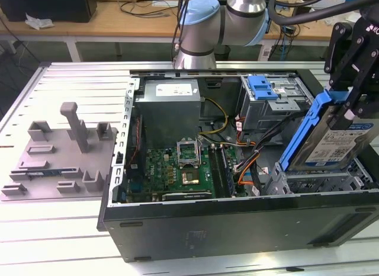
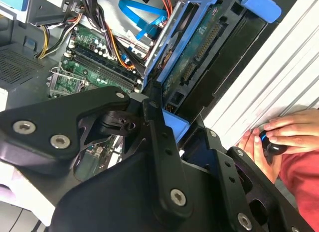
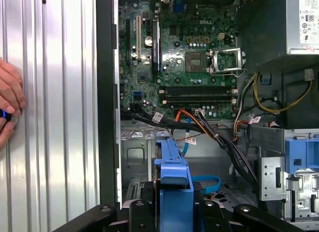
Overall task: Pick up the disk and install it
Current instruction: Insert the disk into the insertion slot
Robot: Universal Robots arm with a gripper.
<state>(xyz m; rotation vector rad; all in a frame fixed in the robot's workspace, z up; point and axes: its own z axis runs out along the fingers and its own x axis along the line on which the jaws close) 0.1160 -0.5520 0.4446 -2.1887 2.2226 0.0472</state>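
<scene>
The disk (image 1: 339, 143) is a silver drive with a blue-and-white label in a blue carrier frame. It hangs steeply tilted over the grey drive bay (image 1: 320, 182) at the exterior view's right end of the open computer case (image 1: 237, 225). My gripper (image 1: 348, 107) is shut on the upper end of its blue frame. The second wrist view shows the disk's (image 2: 199, 48) green circuit-board underside beyond my gripper (image 2: 174, 130). In the first wrist view the disk (image 3: 172, 177) appears edge-on, its blue frame held by my gripper (image 3: 172, 214).
Inside the case lie a green motherboard (image 1: 177, 166), a grey power supply (image 1: 169, 107), loose cables (image 1: 249, 160) and a blue bracket (image 1: 263, 86) atop the rear drive cage. A grey fixture (image 1: 65, 151) stands at the exterior view's left. A person's hand (image 2: 286, 132) rests on the slatted table beside the case.
</scene>
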